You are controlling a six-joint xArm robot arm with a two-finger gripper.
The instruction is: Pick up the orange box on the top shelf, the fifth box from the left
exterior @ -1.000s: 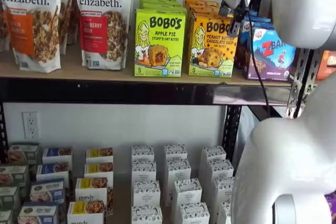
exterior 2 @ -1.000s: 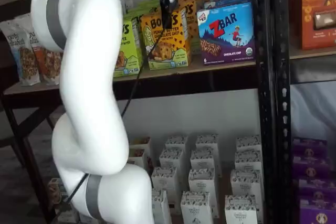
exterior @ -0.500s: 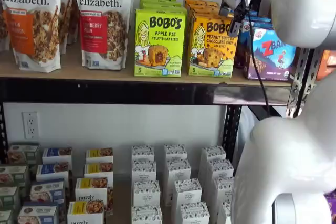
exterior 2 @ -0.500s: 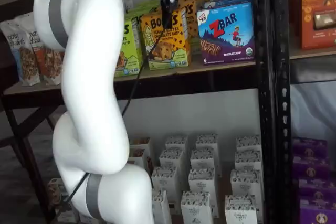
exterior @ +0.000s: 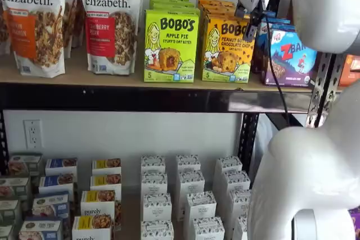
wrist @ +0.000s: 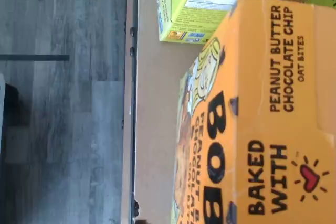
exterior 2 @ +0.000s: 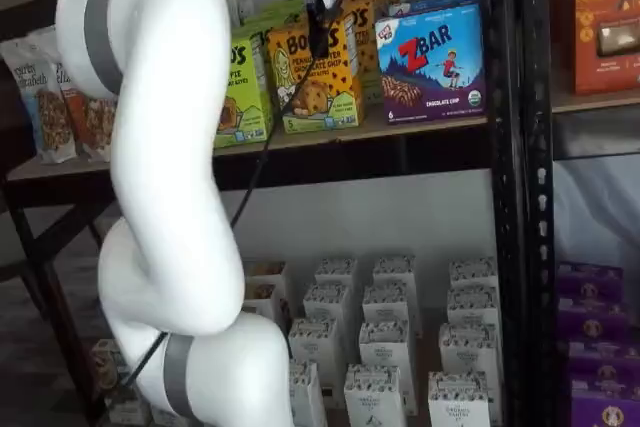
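Little has shifted since a second ago: the big white arm has leaned slightly in a shelf view, while the gripper stays in front of the upper part of the orange box, and every carton sits where it was.

Seen in both shelf views, the gripper hangs from above with its black fingers against the right upper corner of the orange Bobo's Peanut Butter Chocolate Chip box. A black cable drops just beside it. The fingers show side-on, as a single dark shape, though they are spread wide open; I cannot tell whether they touch the carton.

The orange box stands upright on the top shelf, directly behind and below the gripper. To the gripper's one side stands the lime-green Bobo's Apple Pie box, close beside the orange one; to the other side is the blue-purple ZBar box.

The wrist view is turned on its side. The orange box fills most of it, very near the camera, with the green box's side panel next to it, both on the tan shelf board, and grey floor beyond the shelf edge.
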